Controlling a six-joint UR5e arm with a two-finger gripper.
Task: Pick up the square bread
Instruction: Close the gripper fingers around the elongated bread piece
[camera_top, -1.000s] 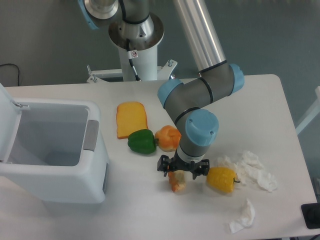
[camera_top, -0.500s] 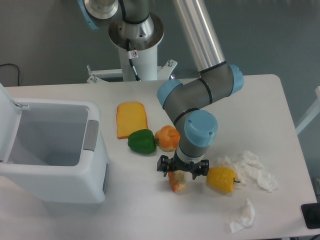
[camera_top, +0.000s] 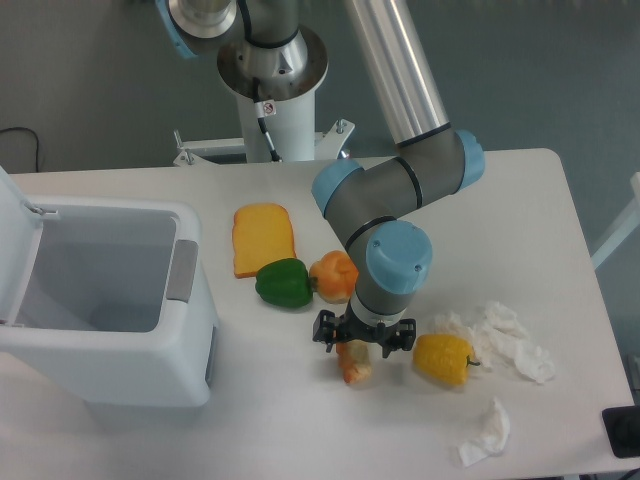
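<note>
At the desk's (camera_top: 520, 200) left side we see an open white bin (camera_top: 100, 300), and just right of it the square bread (camera_top: 264, 239) lies flat, untouched. Our approach is nearly done, we judge: we must lower and grip. A green pepper (camera_top: 283, 283) touches the bread's near edge, an orange pepper (camera_top: 335, 276) beside it. Our hand (camera_top: 364, 338) hangs over a small orange piece (camera_top: 354, 362); it is open, not yet gripping. Rightward: yellow pepper (camera_top: 443, 359), crumpled tissue (camera_top: 505, 337).

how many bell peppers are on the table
3, if the orange one counts: a green pepper below the bread, an orange one touching its right side, and a yellow pepper beside the crumpled tissue.
</note>
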